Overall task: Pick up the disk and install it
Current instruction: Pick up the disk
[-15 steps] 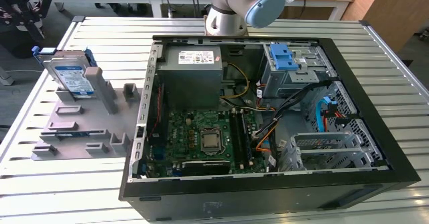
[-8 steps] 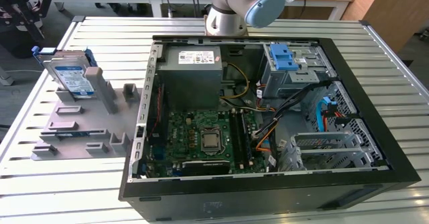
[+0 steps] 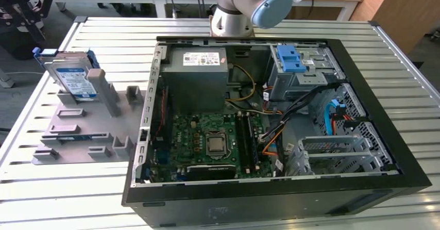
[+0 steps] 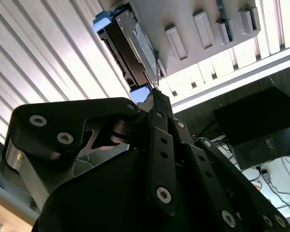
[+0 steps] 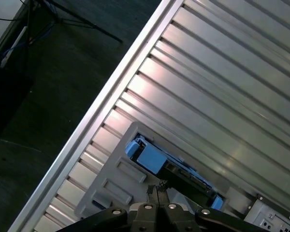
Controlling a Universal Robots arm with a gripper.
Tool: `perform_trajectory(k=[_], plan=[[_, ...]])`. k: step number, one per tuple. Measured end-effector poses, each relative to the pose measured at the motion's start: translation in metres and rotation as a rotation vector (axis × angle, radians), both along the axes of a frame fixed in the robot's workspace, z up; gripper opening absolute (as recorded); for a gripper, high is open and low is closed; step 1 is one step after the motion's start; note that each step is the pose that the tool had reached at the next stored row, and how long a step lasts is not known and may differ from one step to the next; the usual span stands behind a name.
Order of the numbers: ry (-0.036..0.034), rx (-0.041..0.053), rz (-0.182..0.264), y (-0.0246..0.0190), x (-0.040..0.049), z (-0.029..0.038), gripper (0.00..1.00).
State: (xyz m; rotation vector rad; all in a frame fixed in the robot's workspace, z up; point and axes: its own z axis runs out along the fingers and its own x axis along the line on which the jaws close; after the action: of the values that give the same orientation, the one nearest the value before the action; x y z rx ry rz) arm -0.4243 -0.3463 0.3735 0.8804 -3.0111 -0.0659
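the disk [image 3: 72,78] is standing on its thin edge in a grey holder [image 3: 82,132] on the table [image 3: 69,199], on the exterior view's left of the open computer case [image 3: 275,201]. it is not sitting in the case yet, so the pick-up step is the one in hand.

in both wrist views the gripper [image 5: 157,189] is pointing down at the blue end of the disk [image 5: 150,157]. its jaws are sitting pressed close together and are holding nothing. the tips are looking very near the disk's top edge, but i cannot tell if they are touching it.

i am guessing a grab is calling for the jaws to open wider than the disk's thin side, then come down straight over it.
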Motion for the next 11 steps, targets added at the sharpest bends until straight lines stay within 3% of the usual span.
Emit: perform_trajectory(k=[11], plan=[[0.0, 0.0, 0.08, 0.0, 0.0, -0.0002, 0.11]])
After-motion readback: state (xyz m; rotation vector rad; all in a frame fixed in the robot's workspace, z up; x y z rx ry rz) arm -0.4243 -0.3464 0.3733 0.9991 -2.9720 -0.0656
